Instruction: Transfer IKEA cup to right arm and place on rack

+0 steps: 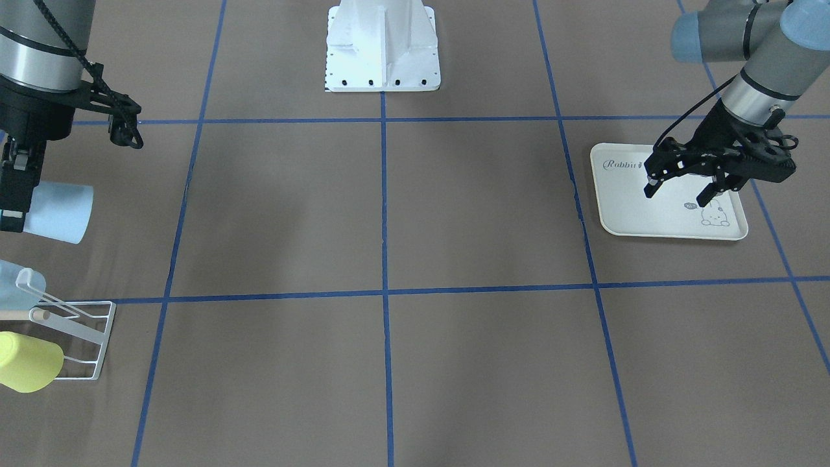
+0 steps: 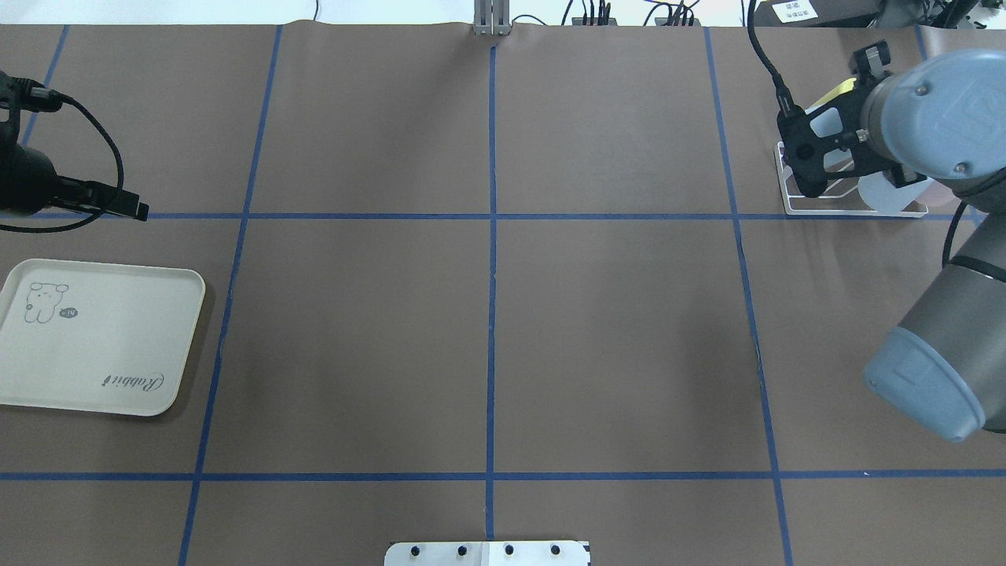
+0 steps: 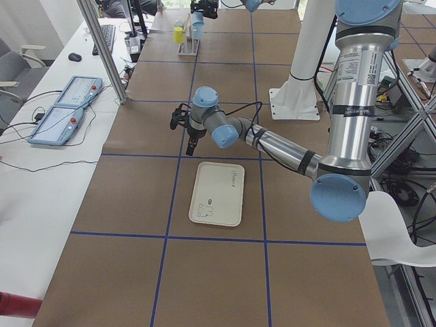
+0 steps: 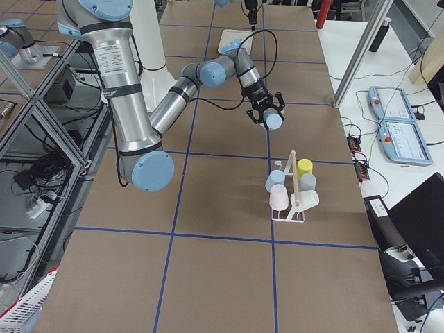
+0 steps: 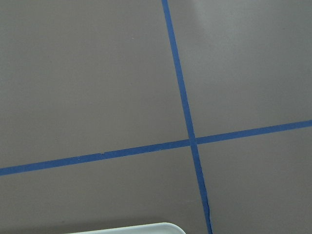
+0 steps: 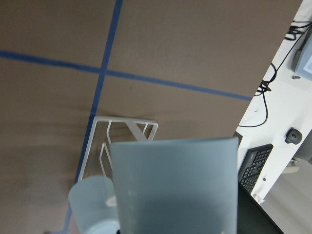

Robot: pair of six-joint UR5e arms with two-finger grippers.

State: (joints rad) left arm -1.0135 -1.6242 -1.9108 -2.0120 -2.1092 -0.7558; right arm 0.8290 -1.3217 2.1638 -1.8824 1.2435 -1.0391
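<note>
Front-facing view, unlike overhead: left gripper splayed above tray; right gripper clenched on cup.

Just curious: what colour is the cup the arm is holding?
Pale blue; the cup shows best in the front-facing view.

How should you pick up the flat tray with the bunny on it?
Probably pinch the tray by its raised rim, coming straight down with one finger inside and one outside. It lies flat on the table, so only the rim sticks up to hold.
</note>
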